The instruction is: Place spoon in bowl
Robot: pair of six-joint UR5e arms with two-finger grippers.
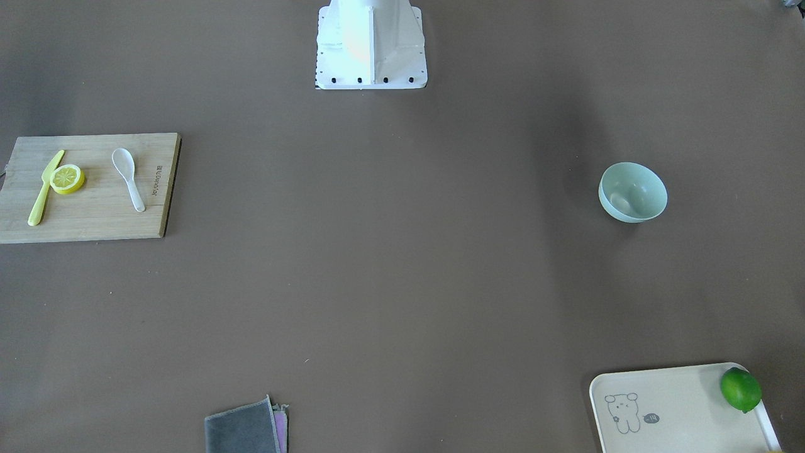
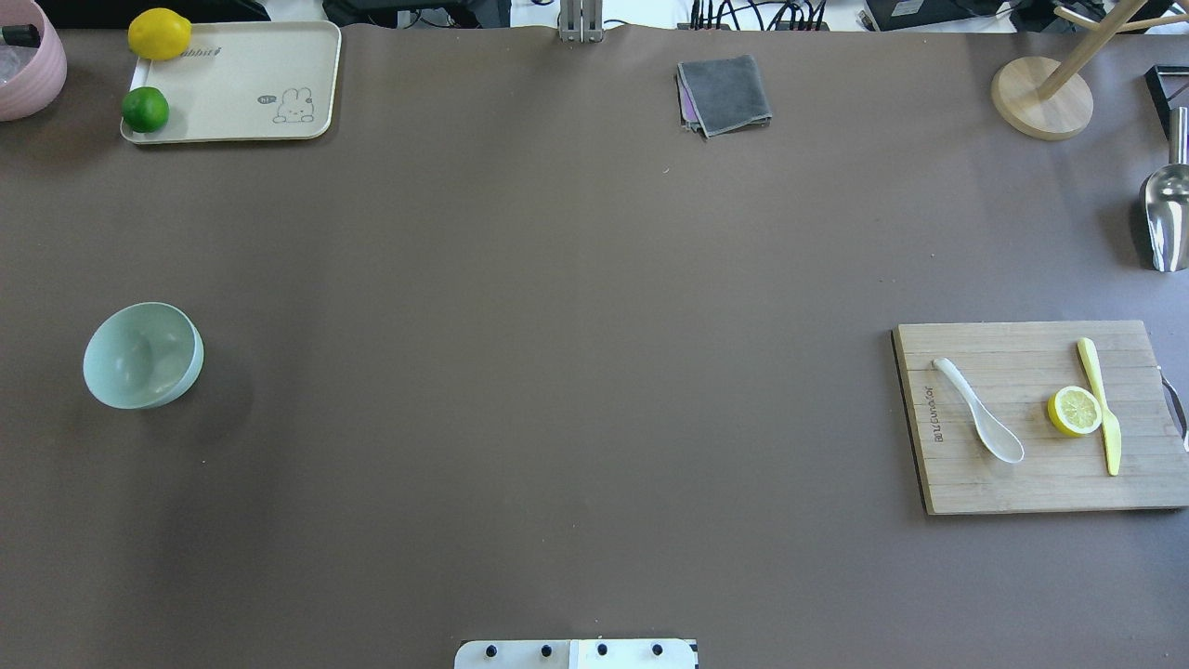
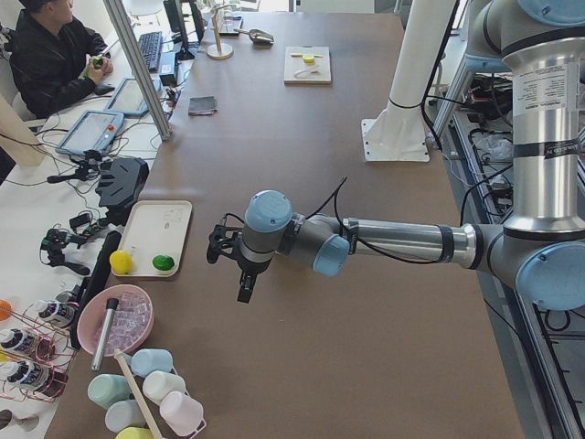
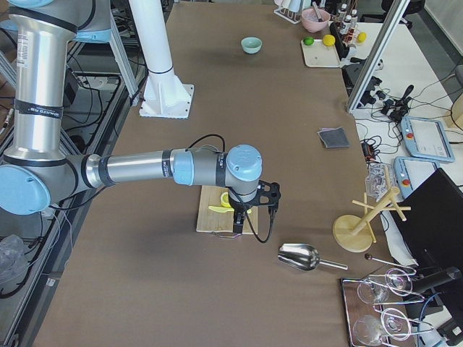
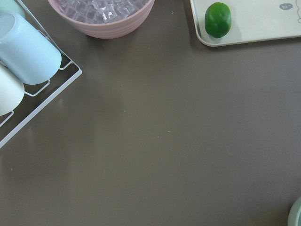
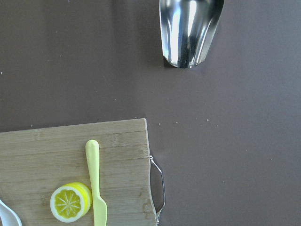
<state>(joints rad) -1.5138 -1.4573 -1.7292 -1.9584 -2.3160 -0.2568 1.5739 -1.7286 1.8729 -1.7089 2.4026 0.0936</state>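
Front view: spoon (image 1: 128,178) lies on the cutting board (image 1: 94,214), near the lemon half (image 1: 67,178). Bowl (image 1: 632,192) stands upright, well apart.
Left side view: my left gripper (image 3: 239,279) hangs over the table; spread or pressed together, cannot tell.
Right side view: my right gripper (image 4: 249,217) hangs near the board; likewise cannot tell.

on the table (image 2: 557,325), the board (image 2: 1022,483) sits at the robot's right. three things lie on it in a row: the spoon (image 2: 977,411) nearest the table's middle, then the lemon slice (image 2: 1075,411), then the knife (image 2: 1101,404) just beside the slice, outermost. the bowl (image 2: 142,355) stands on the robot's left, well apart from the board. beyond the bowl, at the far left corner, the tray (image 2: 241,84) carries a lime (image 2: 146,110) and a lemon (image 2: 159,33). a cloth (image 2: 725,93) lies at the far edge, and a scoop (image 2: 1166,218) lies beyond the board.
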